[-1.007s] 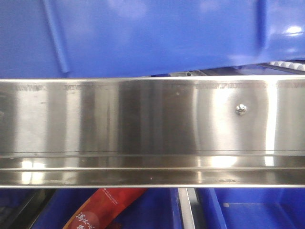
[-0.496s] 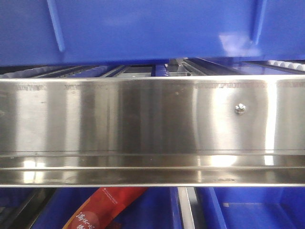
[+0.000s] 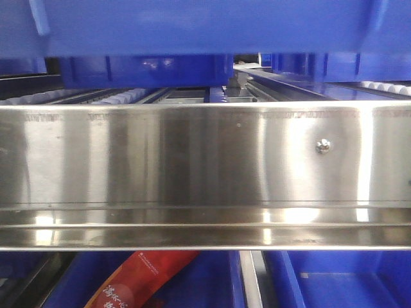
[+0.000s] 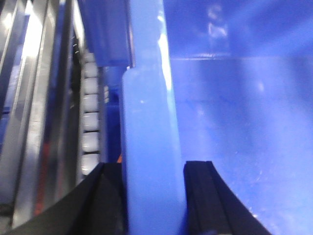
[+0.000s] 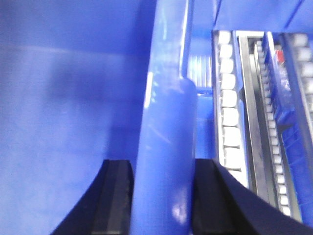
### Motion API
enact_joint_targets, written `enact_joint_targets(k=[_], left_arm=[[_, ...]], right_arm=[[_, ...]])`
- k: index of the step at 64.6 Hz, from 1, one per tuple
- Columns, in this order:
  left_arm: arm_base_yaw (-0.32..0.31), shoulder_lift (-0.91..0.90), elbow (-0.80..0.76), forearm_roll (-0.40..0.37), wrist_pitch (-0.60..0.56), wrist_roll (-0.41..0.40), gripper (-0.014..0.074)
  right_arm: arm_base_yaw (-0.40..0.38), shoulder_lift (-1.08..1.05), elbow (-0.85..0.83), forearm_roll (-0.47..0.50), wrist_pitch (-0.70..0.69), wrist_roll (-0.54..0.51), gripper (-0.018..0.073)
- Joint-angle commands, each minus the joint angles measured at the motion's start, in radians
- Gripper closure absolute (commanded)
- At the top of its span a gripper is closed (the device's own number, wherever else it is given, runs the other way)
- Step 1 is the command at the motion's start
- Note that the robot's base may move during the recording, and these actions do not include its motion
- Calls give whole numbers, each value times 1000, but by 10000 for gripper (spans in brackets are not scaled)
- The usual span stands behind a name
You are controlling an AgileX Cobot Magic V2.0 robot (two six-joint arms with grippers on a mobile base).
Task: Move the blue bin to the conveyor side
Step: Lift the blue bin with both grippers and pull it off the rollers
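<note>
At the top of the front view, the blue bin [image 3: 205,25] hung above the steel rail [image 3: 192,160], with only its lowest band in sight; 1 second earlier its wall had reached down to the rail on the left and sat slanted; 0.5 seconds earlier its bottom edge was level and just above the rail; now it stood higher again, and a row of smaller blue bins [image 3: 148,67] showed in the gap beneath it.

In the left wrist view, the left gripper [image 4: 152,169] was closed on the bin's thick rim, its black fingers [image 4: 110,196] pressed 1 to each face; the right gripper [image 5: 164,166] held the opposite rim the same way, its fingers [image 5: 115,196] narrowly parted by nothing but the plastic between them.

White rollers [image 5: 230,122] ran beside the bin in both wrist views and looked apart from it; the screw [image 3: 323,146] in the rail and the red packet [image 3: 141,282] below had not shifted.

I judged that the lift was done and the bin was free of the rack, carried by both arms; the carry to the conveyor remained, and no conveyor appeared in any view, so how far off it lay could not be told; keeping both grips level seemed the main concern.
</note>
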Motion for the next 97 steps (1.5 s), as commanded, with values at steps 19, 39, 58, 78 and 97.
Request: enact_joint_targets(k=[19, 39, 58, 78, 97], left_arm=[[-42, -183, 146, -25, -79, -37, 615], [-42, -283, 241, -19, -144, -46, 615], [-42, -286, 241, -19, -140, -46, 615], [-42, -286, 241, -19, -140, -46, 615], [-42, -286, 241, -19, -140, -46, 615]], right_arm=[[-1, -140, 95, -8, -80, -6, 639], [-1, -181, 105, 3, -80, -6, 639], [-1, -205, 111, 22, -80, -6, 639], [-1, -210, 139, 22, -80, -6, 639], [-1, -210, 139, 22, -80, -6, 639]])
